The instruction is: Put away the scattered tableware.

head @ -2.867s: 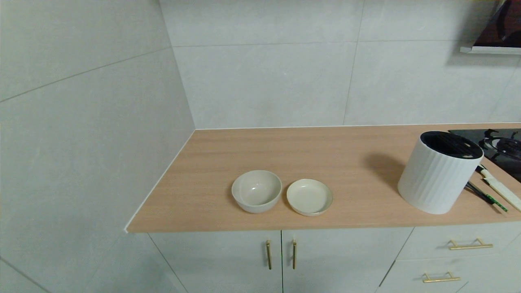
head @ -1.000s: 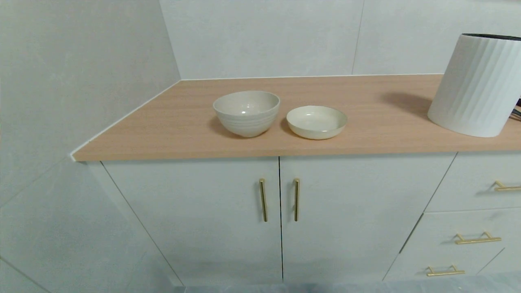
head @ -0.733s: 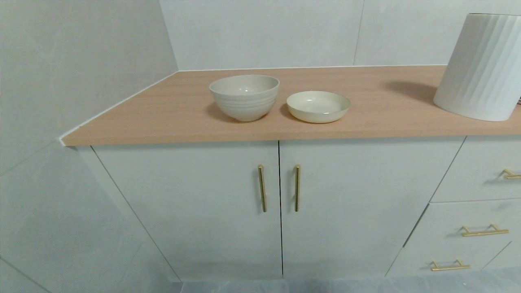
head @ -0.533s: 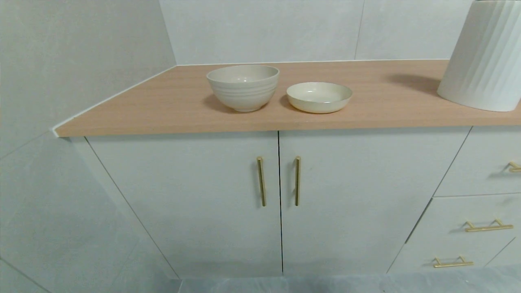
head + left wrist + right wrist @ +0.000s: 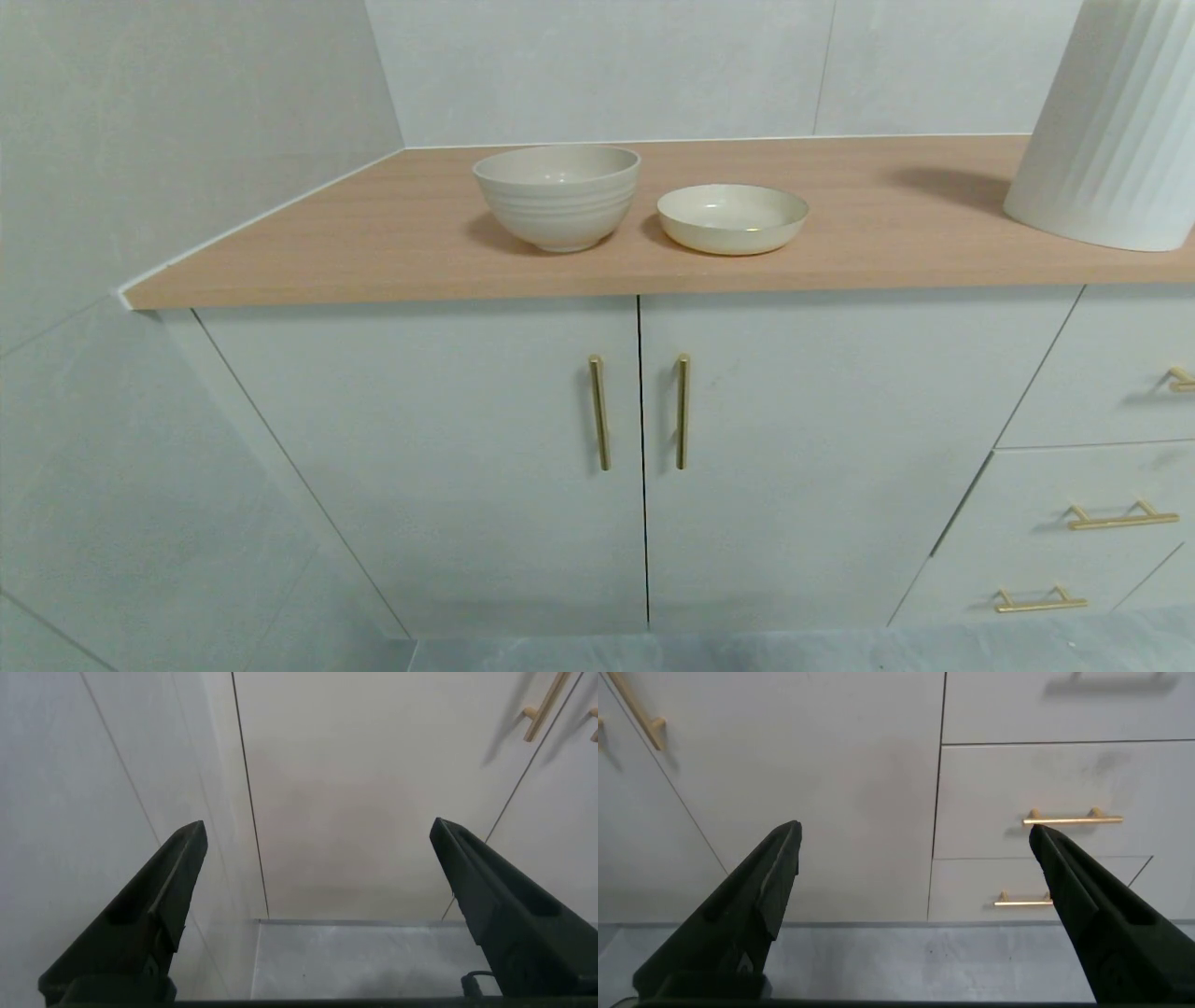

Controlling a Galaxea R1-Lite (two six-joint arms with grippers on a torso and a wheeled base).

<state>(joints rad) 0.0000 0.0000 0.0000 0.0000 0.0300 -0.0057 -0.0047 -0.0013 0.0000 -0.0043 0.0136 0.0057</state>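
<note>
One deep ribbed bowl (image 5: 556,196) sits beside a shallow dish (image 5: 732,217).

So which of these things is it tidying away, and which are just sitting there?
Part of the job: the deep bowl and the shallow dish on the counter; perhaps the cupboard below, for storing them.
Just sitting there: the tall white ribbed container, the drawers.

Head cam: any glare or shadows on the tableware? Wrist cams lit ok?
Head view: small glints inside the bowl and the dish; soft shadows fall left of each on the countertop, likewise the white container. Left wrist view: left gripper, open, is a dark silhouette against pale cabinet fronts. Right wrist view: same for right gripper.
</note>
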